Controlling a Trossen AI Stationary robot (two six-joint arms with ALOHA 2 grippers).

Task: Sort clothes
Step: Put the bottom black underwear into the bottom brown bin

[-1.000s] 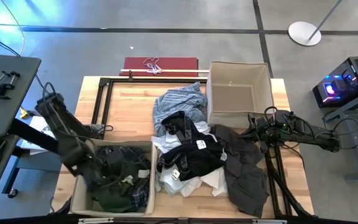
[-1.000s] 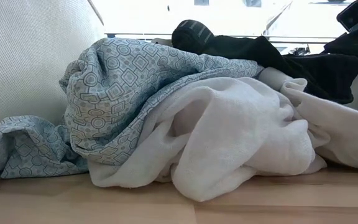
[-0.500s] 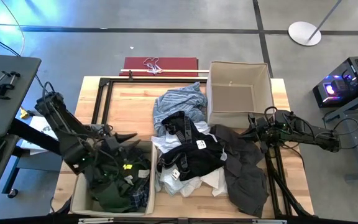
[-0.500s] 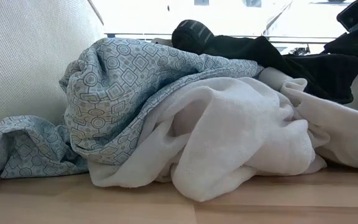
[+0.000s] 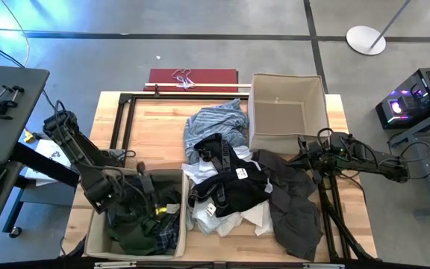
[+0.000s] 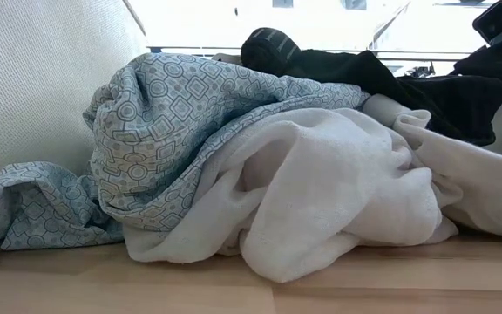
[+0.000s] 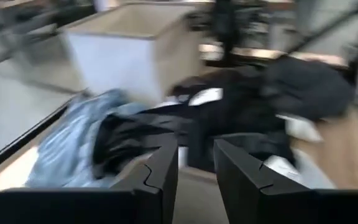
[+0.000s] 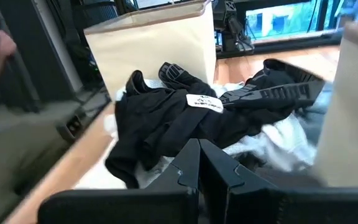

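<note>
A heap of clothes fills the middle of the table in the high view: a light blue patterned shirt at the upper end, a black garment with white tags across the centre, small white pieces below it and a charcoal grey piece spilling to the lower right. An empty beige fabric box stands upper right of the heap, with a black metal frame to the upper left. A second beige box at lower left holds a dark green top and a bit of plaid shirt.

The left gripper hangs over that box, just left of the heap; its wrist view shows the fingers parted with nothing between them. The right gripper rests at the right edge of the heap, fingers pressed together and empty.

Only the low view shows the shirt's diamond print and the thick white towel-like folds, with the box wall blocking the left of the frame
</note>
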